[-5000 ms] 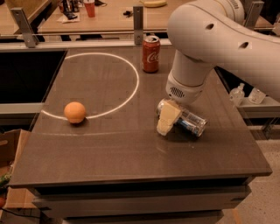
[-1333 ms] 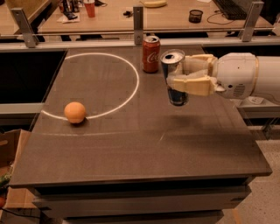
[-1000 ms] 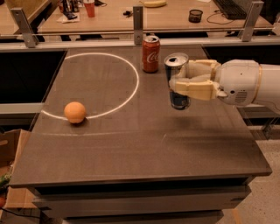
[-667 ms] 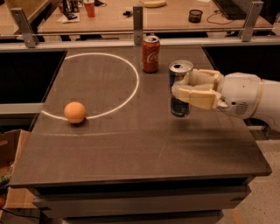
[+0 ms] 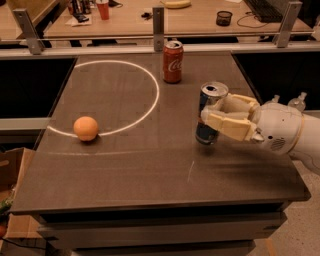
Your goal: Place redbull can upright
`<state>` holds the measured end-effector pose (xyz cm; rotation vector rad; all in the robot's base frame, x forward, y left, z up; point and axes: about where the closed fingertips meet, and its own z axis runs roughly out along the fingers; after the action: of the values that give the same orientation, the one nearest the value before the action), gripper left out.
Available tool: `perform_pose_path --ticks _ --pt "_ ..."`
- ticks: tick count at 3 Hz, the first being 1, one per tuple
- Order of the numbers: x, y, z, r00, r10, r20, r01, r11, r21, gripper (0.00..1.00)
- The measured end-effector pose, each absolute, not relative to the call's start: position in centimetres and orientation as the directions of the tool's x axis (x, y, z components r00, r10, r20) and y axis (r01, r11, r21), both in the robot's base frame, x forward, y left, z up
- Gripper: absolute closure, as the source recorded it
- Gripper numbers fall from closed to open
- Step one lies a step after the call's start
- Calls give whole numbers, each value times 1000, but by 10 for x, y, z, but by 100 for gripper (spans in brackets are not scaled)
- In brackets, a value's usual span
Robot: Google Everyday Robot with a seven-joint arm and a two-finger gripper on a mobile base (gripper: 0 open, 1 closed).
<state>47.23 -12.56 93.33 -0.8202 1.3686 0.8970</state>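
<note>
Dark brown bench (image 5: 150,175) across most of the view, flat top, stacked edges along the front. Behind it, beyond a rail with metal posts (image 5: 158,27), a pale wooden desk (image 5: 200,15) carrying small items too far off to name.

On the left half of the bench, a painted white ring (image 5: 155,95), its near arc running out towards the left edge. Reaching in from the right edge, low over the bench, a bulky white arm (image 5: 285,132), roughly level and pointing left. Left of the bench, down at floor height, a cardboard box (image 5: 12,170), only partly in view.

At the tip of the arm, the cream-coloured end effector (image 5: 212,114), over the right half of the bench and outside the ring, fingers (image 5: 227,127) closed from the side around the redbull can (image 5: 204,133). Clamped between them, the can close to upright, leaning a touch, silver top facing up, blue lower body showing under the fingers. Base a little above the bench top, a shadow beneath; not touching.

Farther back, near the rear edge and just outside the ring's right side, a red cola can (image 5: 173,61), upright, well apart from the held can. At the ring's near-left arc, right at the white line, an orange (image 5: 86,128), alone on that side.
</note>
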Motion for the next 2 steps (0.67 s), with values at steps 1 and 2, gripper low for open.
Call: perform_pose_path --ticks 1,2 --pt "464 -128 925 -13 56 -998 -898 439 36 100" --pt "457 -127 916 -26 61 -998 -902 429 50 100"
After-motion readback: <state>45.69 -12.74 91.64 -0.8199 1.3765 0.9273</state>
